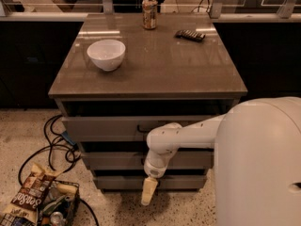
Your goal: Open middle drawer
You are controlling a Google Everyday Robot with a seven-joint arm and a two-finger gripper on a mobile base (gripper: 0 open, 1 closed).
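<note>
Three grey drawers [103,127] stack beneath one tabletop [155,65]. The middle drawer [113,160], wide, shallow and flat-fronted, lies second down, behind the arm. The gripper [149,192] hangs before the lowest drawer [117,181], its opening impossible to tell. One bowl [106,54], one can [149,12] and one remote [190,35] sit on top.

**Office break area, by the look of it**

Pretty sure this is an office kitchenette or break room doubling as a robot test spot, not a home. There's a grey drawer unit [108,128] with a glossy brown surface [164,69], and on it a white bowl [106,54], a drink can [149,6] and a dark remote-ish thing [190,35]. The floor [23,121] is speckled, with loose cables [51,145], a snack bag [29,197] and a wire basket [61,208] on it. The gripper [148,192] hangs low in front of the unit, near the floor.
</note>
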